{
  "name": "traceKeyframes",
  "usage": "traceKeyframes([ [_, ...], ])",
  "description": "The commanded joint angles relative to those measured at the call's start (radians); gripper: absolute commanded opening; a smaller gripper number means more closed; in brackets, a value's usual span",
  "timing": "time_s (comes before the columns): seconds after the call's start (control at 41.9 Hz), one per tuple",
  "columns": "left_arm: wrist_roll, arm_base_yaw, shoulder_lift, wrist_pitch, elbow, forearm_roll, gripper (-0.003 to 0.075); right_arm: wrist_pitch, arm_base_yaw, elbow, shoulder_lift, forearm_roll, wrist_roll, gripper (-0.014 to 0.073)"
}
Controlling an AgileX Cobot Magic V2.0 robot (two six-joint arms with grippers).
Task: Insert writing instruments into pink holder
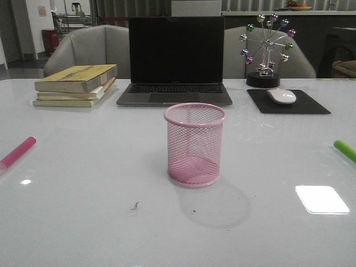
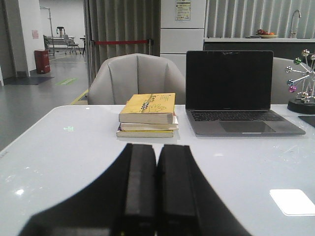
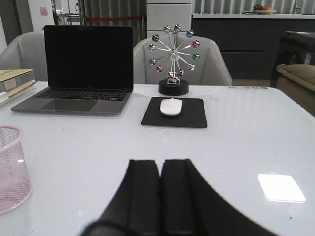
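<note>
The pink holder point(image 1: 194, 143) stands upright and empty in the middle of the white table, also at the edge of the right wrist view point(image 3: 11, 167). A magenta marker point(image 1: 18, 152) lies at the table's left edge. A lime green marker point(image 1: 345, 149) lies at the right edge, partly cut off. Neither arm shows in the front view. My left gripper point(image 2: 157, 147) is shut with nothing in it, well above the table and facing the books. My right gripper point(image 3: 160, 163) is likewise shut and empty, with the holder off to its side.
A stack of books point(image 1: 76, 84) sits at the back left, an open laptop point(image 1: 176, 61) at the back centre. A mouse point(image 1: 281, 95) on a black pad point(image 1: 289, 102) and a ferris-wheel ornament point(image 1: 266, 50) stand back right. Chairs are behind the table.
</note>
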Motion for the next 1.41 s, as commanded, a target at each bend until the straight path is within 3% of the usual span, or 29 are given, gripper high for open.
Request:
traceKeyframes([
  [0.0, -0.001, -0.005, -0.020, -0.091, 0.007, -0.002, 0.0099, -0.091, 0.000, -0.004, -0.020, 0.002, -0.008, 0.0071],
  [0.812, -0.001, -0.005, -0.020, -0.091, 0.007, -0.002, 0.0099, -0.091, 0.000, -0.004, -0.020, 0.002, -0.008, 0.0071],
  [0.979, -0.001, -0.005, -0.020, -0.195, -0.001, -0.005, 0.0099, -0.159, 0.000, -0.012, -0.020, 0.002, -0.008, 0.0071],
  [1.122, -0.001, -0.005, -0.019, -0.193, -0.112, -0.006, 0.0099, -0.118, 0.000, -0.125, -0.020, 0.002, -0.008, 0.0071],
  [1.385, -0.001, -0.005, 0.053, 0.038, -0.470, -0.006, 0.0099, 0.150, 0.000, -0.495, 0.077, 0.002, -0.008, 0.0071],
])
